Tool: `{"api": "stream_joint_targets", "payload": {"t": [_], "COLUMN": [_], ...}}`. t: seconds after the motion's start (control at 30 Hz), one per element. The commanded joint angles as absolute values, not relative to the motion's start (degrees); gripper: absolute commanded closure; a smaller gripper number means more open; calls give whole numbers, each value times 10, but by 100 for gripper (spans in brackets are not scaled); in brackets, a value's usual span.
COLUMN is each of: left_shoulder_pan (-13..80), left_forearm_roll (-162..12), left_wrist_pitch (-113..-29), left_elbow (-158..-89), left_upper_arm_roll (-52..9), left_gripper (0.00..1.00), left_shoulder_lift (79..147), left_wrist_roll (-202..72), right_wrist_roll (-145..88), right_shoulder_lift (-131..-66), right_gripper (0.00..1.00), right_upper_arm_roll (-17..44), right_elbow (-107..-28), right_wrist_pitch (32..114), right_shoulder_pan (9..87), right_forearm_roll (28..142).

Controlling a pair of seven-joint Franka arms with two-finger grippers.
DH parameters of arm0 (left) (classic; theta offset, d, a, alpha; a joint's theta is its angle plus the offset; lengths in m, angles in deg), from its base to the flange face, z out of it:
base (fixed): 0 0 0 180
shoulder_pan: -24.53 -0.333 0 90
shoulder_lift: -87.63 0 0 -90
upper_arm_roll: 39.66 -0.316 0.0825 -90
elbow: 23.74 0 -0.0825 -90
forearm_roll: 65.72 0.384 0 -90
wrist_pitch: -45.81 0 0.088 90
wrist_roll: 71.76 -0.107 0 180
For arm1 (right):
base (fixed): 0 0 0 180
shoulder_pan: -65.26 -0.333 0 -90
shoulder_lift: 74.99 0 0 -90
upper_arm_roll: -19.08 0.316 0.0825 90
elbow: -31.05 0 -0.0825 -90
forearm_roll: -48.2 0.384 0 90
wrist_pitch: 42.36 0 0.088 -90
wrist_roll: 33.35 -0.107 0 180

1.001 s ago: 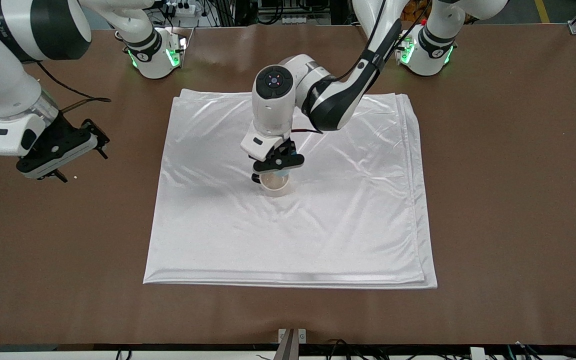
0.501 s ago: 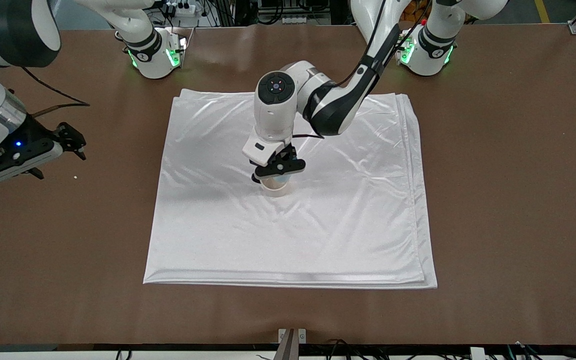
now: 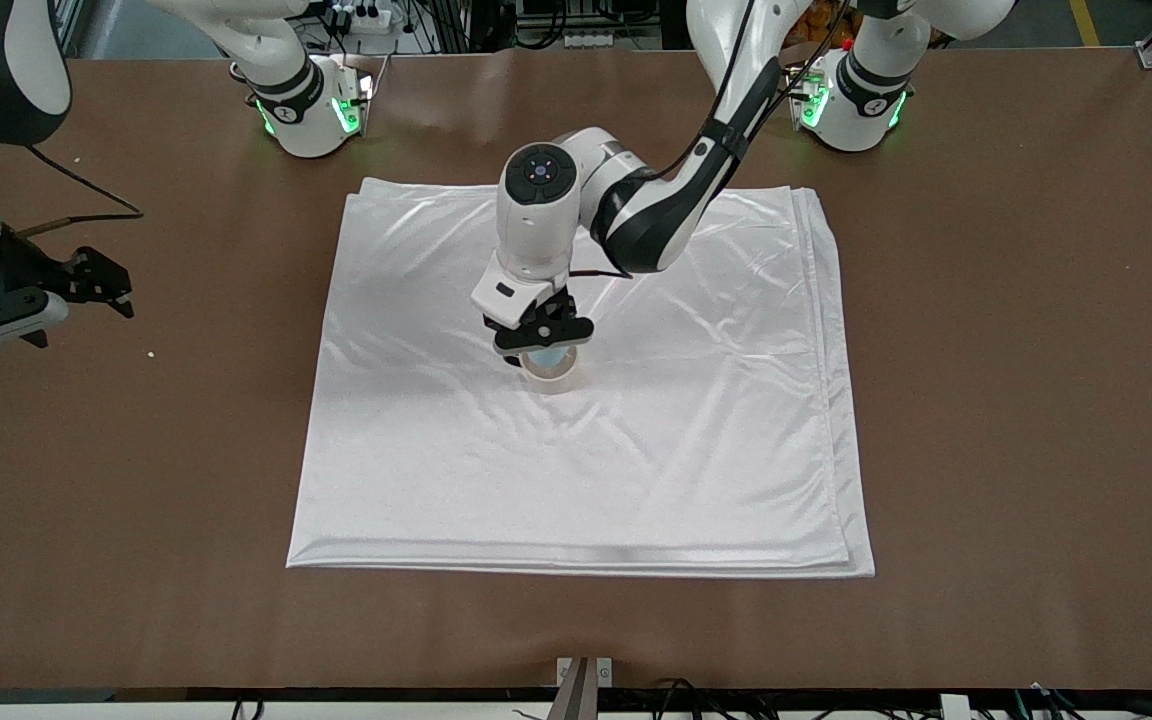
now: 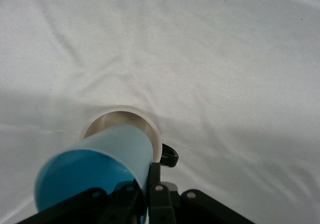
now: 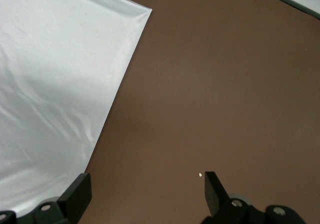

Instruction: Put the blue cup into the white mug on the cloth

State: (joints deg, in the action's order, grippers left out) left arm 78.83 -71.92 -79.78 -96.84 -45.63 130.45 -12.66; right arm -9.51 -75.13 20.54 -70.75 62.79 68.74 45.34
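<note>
so the left gripper (image 3: 539, 340) was clamped on the rim of the blue cup (image 4: 95, 169), holding it tilted right over the mouth of the white mug (image 4: 152, 129), cup's base just dipping into the opening. the mug sat upright near the middle of the cloth (image 3: 636, 450), its little black handle (image 4: 169, 156) poking out beside the fingers. the right gripper (image 3: 86, 285) was drawing away with its fingers spread wide and nothing in them, over bare table (image 3: 1016, 400) off the cloth at the right arm's end.
</note>
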Motion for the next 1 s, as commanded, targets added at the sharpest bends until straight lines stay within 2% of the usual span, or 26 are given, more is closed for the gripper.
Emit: {"api": "stream_joint_targets", "payload": {"t": [0.0,0.57,0.83,0.97], "left_shoulder_pan": [792,791,789,789], "left_forearm_roll": [-706,-706,-706,-706], "left_wrist_pitch": [-803,-811,-822,-832], "left_elbow": [-952,-953,-954,-954], "left_upper_arm_roll": [-459,-462,-463,-463], "left_gripper": [100,100,100,100], "left_shoulder_lift": [1321,1341,1353,1360], "left_wrist_roll": [-108,-114,-112,-109], "right_wrist_roll": [-123,-125,-152,-192], "right_shoulder_lift": [-741,-749,-745,-743], "right_gripper": [0,0,0,0], "right_upper_arm_roll": [199,190,186,187], "right_elbow": [-718,-718,-717,-707], "right_wrist_pitch": [617,592,597,598], "right_shoulder_pan": [688,690,693,696], "right_forearm_roll": [468,502,490,443]}}
